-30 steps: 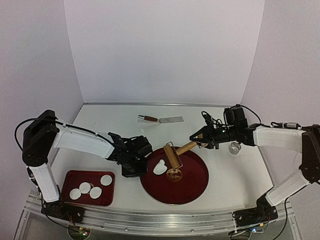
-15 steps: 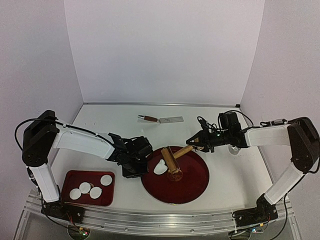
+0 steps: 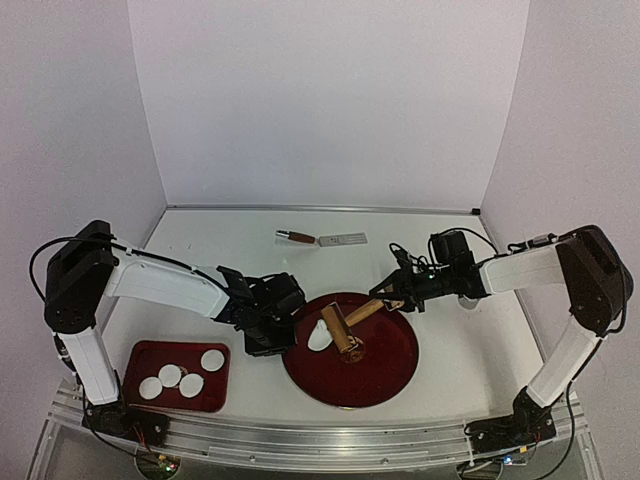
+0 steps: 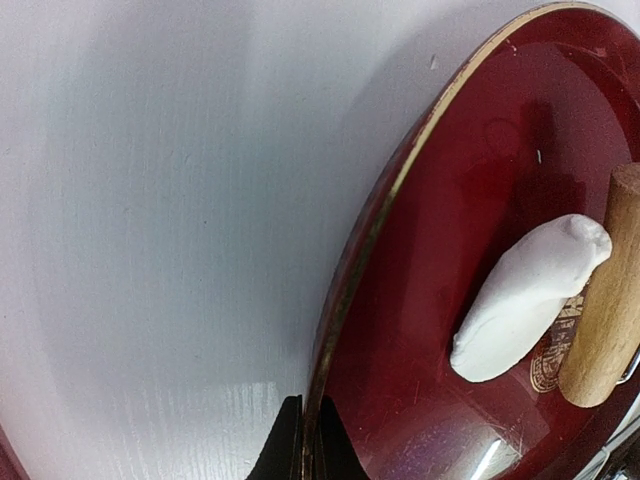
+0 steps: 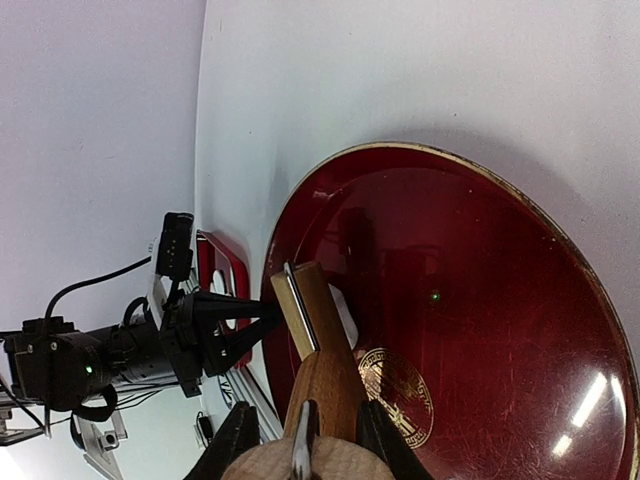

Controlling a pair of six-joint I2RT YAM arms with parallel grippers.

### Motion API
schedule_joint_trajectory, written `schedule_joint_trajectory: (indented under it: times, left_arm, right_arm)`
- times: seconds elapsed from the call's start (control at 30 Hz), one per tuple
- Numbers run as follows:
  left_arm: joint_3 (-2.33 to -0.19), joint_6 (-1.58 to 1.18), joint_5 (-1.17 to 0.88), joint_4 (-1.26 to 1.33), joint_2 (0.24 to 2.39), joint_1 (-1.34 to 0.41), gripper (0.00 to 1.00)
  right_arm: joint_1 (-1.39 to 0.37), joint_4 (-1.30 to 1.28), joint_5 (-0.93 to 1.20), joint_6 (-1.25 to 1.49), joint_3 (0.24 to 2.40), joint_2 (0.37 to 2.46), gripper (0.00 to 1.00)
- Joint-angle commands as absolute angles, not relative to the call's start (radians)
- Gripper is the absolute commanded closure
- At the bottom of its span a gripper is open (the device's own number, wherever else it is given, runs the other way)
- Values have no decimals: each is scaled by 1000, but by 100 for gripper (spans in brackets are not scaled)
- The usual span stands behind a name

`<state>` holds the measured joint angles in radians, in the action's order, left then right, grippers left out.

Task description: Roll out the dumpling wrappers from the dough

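While right gripper is closed tight on the rolling pin handle, left gripper is pinched closed on the round tray rim, at the tray's 9 o'clock.
Roller rests on the round tray, with the ragged dough piece touching its 9 o'clock side. Four dumpling wrappers lie flat on the small tray at 7 o'clock on the table, apart from the round tray.

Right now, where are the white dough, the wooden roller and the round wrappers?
dough [image 4: 525,298], left wrist view, middle of the lump.
wooden roller [image 3: 341,333], top view, its barrel.
round wrappers [image 3: 212,359], top view, the farthest disc's centre.
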<state>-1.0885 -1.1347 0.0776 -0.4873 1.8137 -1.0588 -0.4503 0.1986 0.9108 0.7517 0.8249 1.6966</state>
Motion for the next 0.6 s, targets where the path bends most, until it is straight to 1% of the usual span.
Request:
schedule_joint_trajectory:
  times: [0.0,0.4,0.57]
  left_arm:
    - [-1099,-1153,86,-493,1818,-1060,100]
    - [-1105,-1154,87,-497,1825,-1060,100]
    - [-1104,-1164,93,-512,1817,-1060,100]
  right_arm:
    - [-462,255,957,753,879,1720,100]
    - [-493,187,949,708,939,1776,100]
    - [-494,181,952,725,949,1739,100]
